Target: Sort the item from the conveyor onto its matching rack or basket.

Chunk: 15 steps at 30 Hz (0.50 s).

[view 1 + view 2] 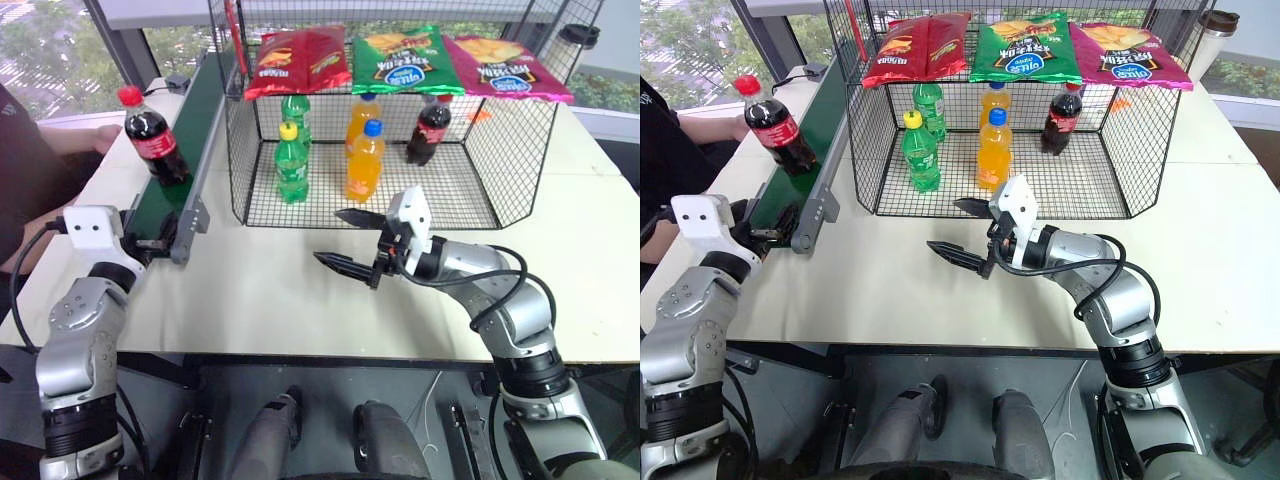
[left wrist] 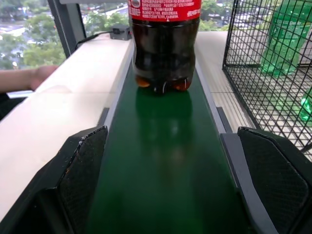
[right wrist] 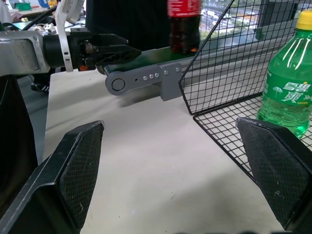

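Observation:
The item, a cola bottle with a red cap and red label, stands upright on the dark-green conveyor. My left gripper is open at the belt's near end, pointing along the belt toward the bottle and well short of it. Its fingers straddle the belt. My right gripper hangs open and empty over the table, in front of the black wire basket. A twin cola bottle stands at the basket's back right.
Inside the basket stand two green soda bottles and two orange-drink bottles. Chip bags lie on the slanted shelf above. A person's arm rests left of the conveyor. A dark-lidded cup stands at the back right.

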Available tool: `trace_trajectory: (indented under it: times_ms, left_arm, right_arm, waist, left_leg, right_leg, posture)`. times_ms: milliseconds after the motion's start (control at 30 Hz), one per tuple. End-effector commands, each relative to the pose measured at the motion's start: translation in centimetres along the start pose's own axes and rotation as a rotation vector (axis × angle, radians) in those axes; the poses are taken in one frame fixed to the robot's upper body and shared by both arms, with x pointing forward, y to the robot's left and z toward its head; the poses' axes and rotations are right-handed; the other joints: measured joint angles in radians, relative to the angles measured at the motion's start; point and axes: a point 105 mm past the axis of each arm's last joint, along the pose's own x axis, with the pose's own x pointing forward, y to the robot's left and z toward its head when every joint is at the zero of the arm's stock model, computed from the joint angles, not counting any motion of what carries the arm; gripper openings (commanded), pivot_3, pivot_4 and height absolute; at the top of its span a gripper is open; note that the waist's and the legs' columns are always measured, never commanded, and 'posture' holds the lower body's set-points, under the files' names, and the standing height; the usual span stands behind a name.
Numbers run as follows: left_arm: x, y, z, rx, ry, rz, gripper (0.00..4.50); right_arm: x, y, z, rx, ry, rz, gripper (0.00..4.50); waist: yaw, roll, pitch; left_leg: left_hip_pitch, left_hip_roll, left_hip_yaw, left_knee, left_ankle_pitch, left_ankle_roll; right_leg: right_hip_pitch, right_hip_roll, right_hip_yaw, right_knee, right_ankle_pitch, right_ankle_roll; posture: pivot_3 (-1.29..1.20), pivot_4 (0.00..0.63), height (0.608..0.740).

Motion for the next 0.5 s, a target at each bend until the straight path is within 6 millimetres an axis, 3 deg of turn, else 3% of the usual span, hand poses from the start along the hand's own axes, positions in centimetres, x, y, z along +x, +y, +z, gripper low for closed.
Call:
trace_trajectory:
  times_ms: [33,233,500]
  left_arm:
    - [0.3,-0.3,0.9,0.004,-0.038,0.010,4.50]
    - [0.4,0.7,0.8,0.026,-0.034,0.068,4.50]
    - [0.8,0.4,1.1,0.030,-0.049,0.058,4.50]
  right_arm:
    - [-0.2,-0.4,1.1,-0.042,-0.032,-0.020,4.48]
    - [-0.2,-1.0,2.0,-0.008,-0.067,-0.049,4.48]
    - [-0.1,-1.1,1.8,-0.012,-0.045,-0.065,4.48]
  waist:
    - [0.000,0.000,0.000]
    - [0.000,0.000,0.000]
    - [0.000,0.000,0.000]
  left_leg:
    - [0.000,0.000,0.000,0.000,0.000,0.000]
    - [0.000,0.000,0.000,0.000,0.000,0.000]
    - [0.000,0.000,0.000,0.000,0.000,0.000]
  right_leg:
    - [0.000,0.000,0.000,0.000,0.000,0.000]
    - [0.000,0.000,0.000,0.000,0.001,0.001]
    - [0.000,0.000,0.000,0.000,0.001,0.002]
  posture:
    - [0.00,0.150,0.738]
    - [0.00,0.150,0.738]
    - [0.00,0.150,0.738]
